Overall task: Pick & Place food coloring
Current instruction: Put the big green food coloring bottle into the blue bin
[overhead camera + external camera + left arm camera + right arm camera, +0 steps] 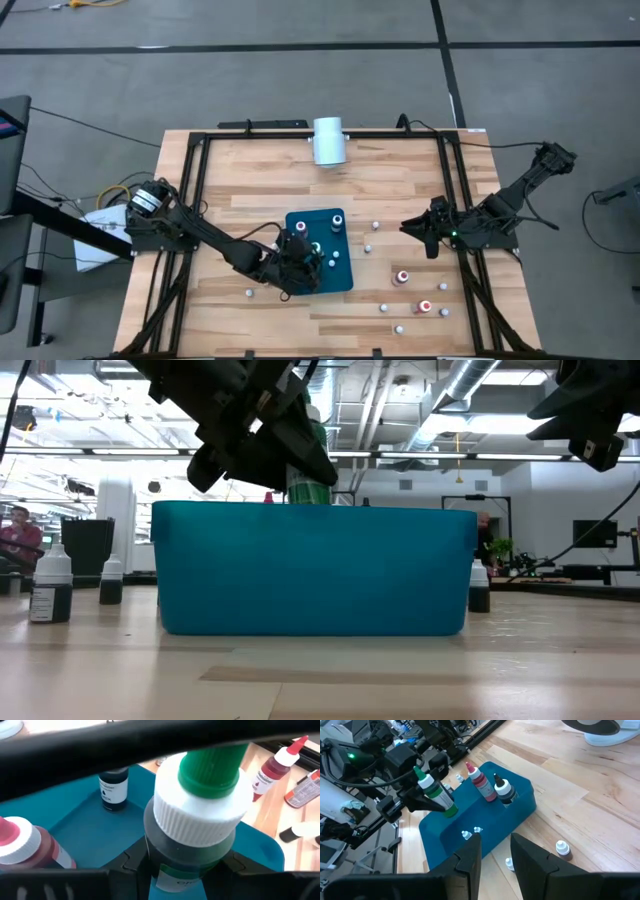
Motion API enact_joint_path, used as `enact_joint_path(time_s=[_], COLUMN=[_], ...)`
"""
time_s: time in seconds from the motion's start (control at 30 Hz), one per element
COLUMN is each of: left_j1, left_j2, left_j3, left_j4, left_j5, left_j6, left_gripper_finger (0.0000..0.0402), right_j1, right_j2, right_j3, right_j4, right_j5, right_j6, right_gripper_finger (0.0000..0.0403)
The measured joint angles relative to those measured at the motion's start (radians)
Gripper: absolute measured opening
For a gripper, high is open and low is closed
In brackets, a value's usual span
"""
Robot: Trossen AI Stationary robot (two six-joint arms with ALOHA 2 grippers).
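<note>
A teal tray (335, 275) lies mid-table. A red-topped bottle (481, 782) and a black bottle (504, 790) of food coloring stand in it. My left gripper (303, 255) reaches over the tray's left part, shut on a green-topped bottle (200, 805). More small bottles (402, 277) stand scattered on the wood right of the tray. My right gripper (497, 845) waits at the table's right side, above the wood. Its fingers stand a little apart with nothing between them. My left gripper pinches the green-topped bottle by its dark body (190, 855), just below the white ribbed collar, one finger on each side. The fingers (131, 864) come slanting down from the table's left. The bottle is tilted over the tray (451, 812); whether its base touches the floor is hidden.
A large white cylinder (328, 140) lies at the far edge. A black frame (190, 200) runs round the tabletop. Loose bottles stand near the tray's left (50, 585) and right (480, 585) ends in the low view. A red bottle (275, 767) stands on the wood beyond the tray.
</note>
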Motion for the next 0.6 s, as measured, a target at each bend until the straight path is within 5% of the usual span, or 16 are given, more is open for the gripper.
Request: enact_joint_path(time_s=[0.6], left_j1=[0.000], left_j2=[0.148], left_j3=[0.041], left_j4=[0.067], left_j5=[-0.011], left_j6=[-0.002], left_gripper_finger=[0.0122], right_j1=[0.001], right_j2=[0.001], right_j3=[0.000], right_j4=[0.009], right_j5=[0.000], right_j6=[0.001], right_gripper_finger=[0.0095])
